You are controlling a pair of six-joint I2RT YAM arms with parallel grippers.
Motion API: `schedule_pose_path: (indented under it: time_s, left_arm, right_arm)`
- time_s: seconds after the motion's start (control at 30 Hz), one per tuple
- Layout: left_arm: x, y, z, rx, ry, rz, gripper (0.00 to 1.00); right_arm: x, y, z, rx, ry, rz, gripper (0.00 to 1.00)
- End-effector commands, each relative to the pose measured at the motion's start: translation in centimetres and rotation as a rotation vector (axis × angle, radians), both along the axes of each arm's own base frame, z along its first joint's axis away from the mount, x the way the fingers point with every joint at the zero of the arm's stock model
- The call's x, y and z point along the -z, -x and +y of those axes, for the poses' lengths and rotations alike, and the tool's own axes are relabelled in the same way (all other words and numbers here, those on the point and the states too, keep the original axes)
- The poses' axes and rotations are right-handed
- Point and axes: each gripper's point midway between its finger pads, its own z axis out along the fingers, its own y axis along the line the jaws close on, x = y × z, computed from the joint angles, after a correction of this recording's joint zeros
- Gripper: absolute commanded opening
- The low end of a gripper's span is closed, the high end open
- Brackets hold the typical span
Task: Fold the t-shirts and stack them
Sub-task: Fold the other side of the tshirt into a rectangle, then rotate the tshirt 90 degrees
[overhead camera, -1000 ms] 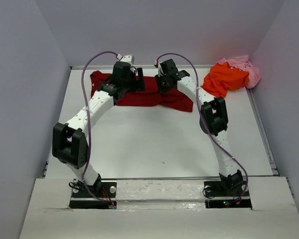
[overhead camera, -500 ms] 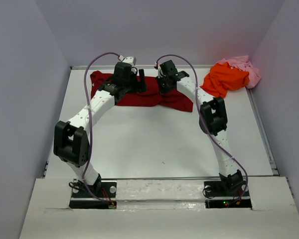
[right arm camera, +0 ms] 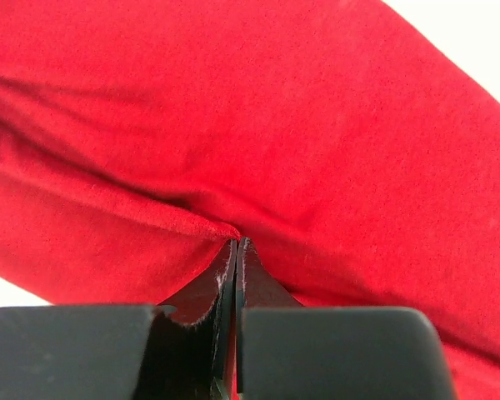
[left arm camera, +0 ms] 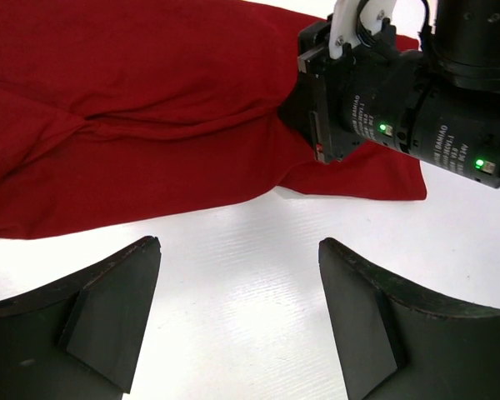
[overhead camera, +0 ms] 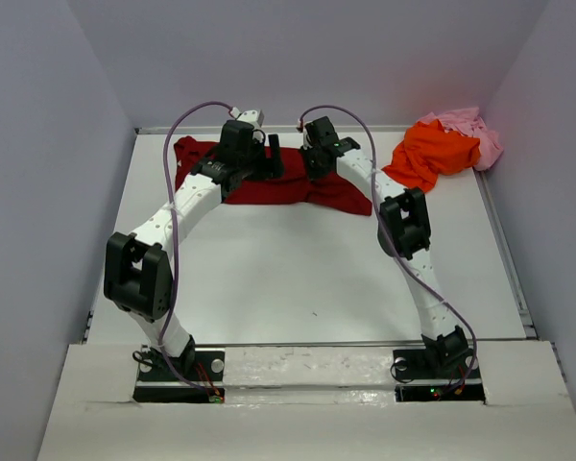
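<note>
The dark red t-shirt (overhead camera: 288, 187) lies spread and creased at the back of the table, filling the right wrist view (right arm camera: 317, 125). My right gripper (overhead camera: 313, 165) is shut on a small ridge of its cloth (right arm camera: 236, 243), near the shirt's right part. My left gripper (overhead camera: 272, 159) hovers just left of it, open, with bare table between its fingers (left arm camera: 239, 243) and the shirt's hem (left arm camera: 150, 192) just ahead. The bright orange t-shirt (overhead camera: 432, 154) and the pale pink t-shirt (overhead camera: 472, 130) sit crumpled together in the back right corner.
White walls close the table at the back (overhead camera: 317, 128) and on the right (overhead camera: 504, 240). The right gripper's body (left arm camera: 400, 108) stands close in front of the left wrist camera. A white board (overhead camera: 307, 365) covers the near edge by the arm bases.
The right gripper has closed on a fold of the dark red shirt. The left gripper has edged slightly right toward it, staying open.
</note>
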Motion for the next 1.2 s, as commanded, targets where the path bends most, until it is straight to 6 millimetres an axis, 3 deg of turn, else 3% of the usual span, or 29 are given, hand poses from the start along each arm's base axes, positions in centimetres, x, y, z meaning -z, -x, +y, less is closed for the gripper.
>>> schedule_pose_path:
  time_s: [0.0,0.17,0.3,0.33,0.47,0.53,0.6,0.63,0.67,0.73,0.77,0.8,0.87,0.9,1.0,1.17]
  left_arm:
    - [-1.3,-0.2,-0.5,0.020,0.025,-0.026,0.86]
    - [-1.2,-0.2,-0.5,0.023,0.025,-0.023,0.86]
    - [-1.2,-0.1,-0.7,0.032,0.029,-0.019,0.86]
    - [-1.3,-0.2,-0.7,0.031,0.032,-0.021,0.86]
    - [-1.1,-0.1,-0.9,0.042,0.036,-0.016,0.86]
    - [-1.0,-0.1,-1.0,0.045,0.037,-0.015,0.86]
    - [-0.6,-0.2,-1.0,0.044,0.032,-0.008,0.86]
    - [-0.5,-0.2,-0.9,0.040,0.028,-0.006,0.86]
    - [0.0,-0.3,-0.9,0.037,0.023,0.005,0.86]
    - [0.2,-0.4,-0.9,0.036,0.022,0.010,0.86]
    - [0.3,-0.4,-0.9,0.034,0.023,0.014,0.86]
    - [0.3,-0.4,-1.0,0.036,0.023,0.014,0.86]
    - [0.3,-0.4,-0.9,0.034,0.024,0.013,0.86]
    - [0.2,-0.4,-0.9,0.034,0.025,0.011,0.86]
    - [-0.1,-0.3,-0.9,0.036,0.027,0.005,0.86]
    - [-0.4,-0.2,-0.9,0.035,0.028,0.001,0.86]
  right_arm:
    - [-1.3,-2.1,0.4,0.024,0.022,-0.090,0.00]
    - [1.6,-2.8,-0.5,0.070,0.050,-0.068,0.00]
    - [2.5,-2.8,-1.0,0.077,0.049,-0.047,0.00]
    - [2.8,-2.6,-1.1,0.076,0.054,-0.039,0.15]
    - [1.4,-2.0,-1.6,0.082,0.062,-0.048,0.51]
    - [-0.8,-1.5,-2.0,0.085,0.056,-0.067,0.57]
    - [-2.4,-1.1,-2.4,0.104,0.051,-0.083,0.58]
    - [-4.4,-0.9,-2.6,0.107,0.038,-0.109,0.59]
    - [-4.0,-0.2,-3.0,0.112,0.046,-0.092,0.59]
    - [-6.0,0.3,-3.4,0.134,0.032,-0.115,0.59]
    - [-6.1,0.7,-3.6,0.137,0.030,-0.112,0.59]
    - [-5.0,1.5,-4.1,0.150,0.042,-0.083,0.59]
    - [-5.5,2.2,-4.4,0.162,0.031,-0.087,0.59]
    - [-4.3,3.0,-4.8,0.165,0.044,-0.057,0.59]
    - [-3.8,4.0,-5.6,0.181,0.062,-0.047,0.59]
    - [-0.7,5.7,-7.3,0.201,0.109,0.009,0.60]
